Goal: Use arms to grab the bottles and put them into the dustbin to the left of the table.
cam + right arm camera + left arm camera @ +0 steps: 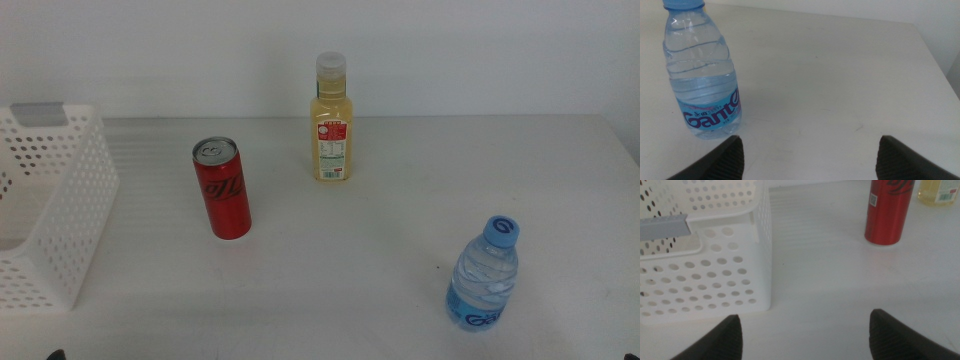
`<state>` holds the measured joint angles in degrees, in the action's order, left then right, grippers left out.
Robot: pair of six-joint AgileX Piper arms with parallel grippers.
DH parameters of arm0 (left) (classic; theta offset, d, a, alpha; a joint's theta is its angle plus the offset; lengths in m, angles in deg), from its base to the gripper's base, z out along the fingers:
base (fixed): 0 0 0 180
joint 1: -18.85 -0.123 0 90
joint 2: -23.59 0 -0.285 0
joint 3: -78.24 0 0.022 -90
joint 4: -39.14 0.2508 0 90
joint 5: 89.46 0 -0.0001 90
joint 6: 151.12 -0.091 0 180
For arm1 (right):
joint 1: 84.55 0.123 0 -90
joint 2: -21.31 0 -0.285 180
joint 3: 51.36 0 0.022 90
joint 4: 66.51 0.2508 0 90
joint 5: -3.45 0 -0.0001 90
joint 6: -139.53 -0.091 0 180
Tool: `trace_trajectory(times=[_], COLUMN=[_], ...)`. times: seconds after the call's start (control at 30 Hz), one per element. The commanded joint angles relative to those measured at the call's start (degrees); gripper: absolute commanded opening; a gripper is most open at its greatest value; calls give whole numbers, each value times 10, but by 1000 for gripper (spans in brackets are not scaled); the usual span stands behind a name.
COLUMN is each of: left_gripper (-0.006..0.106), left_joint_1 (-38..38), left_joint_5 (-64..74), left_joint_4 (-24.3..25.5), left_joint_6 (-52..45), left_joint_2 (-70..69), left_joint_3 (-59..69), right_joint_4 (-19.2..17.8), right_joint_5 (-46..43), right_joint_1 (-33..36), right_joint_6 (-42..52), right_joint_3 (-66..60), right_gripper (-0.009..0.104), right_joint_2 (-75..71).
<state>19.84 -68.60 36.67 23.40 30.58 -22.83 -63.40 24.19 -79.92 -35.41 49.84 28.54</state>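
Still upright: can, juice btl, water btl; both grippers prob. idle, agape.

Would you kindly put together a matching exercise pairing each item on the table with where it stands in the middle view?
Things:
1. red soda can
2. yellow juice bottle
3. water bottle
4. dustbin

Places:
A. at the table's left edge
B. nearest the camera, on the right
C. farthest back, near the wall
D. between the dustbin and the juice bottle, upright

Pairs: 1-D, 2-C, 3-B, 4-A

The left gripper faces the dustbin and can with jaws open; the right gripper, also open, waits beside the water bottle.
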Motion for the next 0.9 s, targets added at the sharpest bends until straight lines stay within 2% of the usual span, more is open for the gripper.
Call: trace_trajectory(times=[0.0,0.33,0.67,0.87], left_gripper=[80,80,80,80], left_joint_1=[2,67,159,173], left_joint_5=[-57,-257,-547,-711], left_joint_4=[-16,-30,-30,-29], left_joint_6=[6,6,6,20], left_joint_2=[11,192,424,577], left_joint_3=[2,2,2,3], right_joint_4=[-4,-4,-4,-4], right_joint_5=[-30,-30,-30,-30], right_joint_1=[-3,-3,-3,-3], right_joint_6=[3,3,3,3], right_joint_3=[4,4,4,4], right_gripper=[79,79,79,79], right_joint_2=[-16,-16,-16,-16])
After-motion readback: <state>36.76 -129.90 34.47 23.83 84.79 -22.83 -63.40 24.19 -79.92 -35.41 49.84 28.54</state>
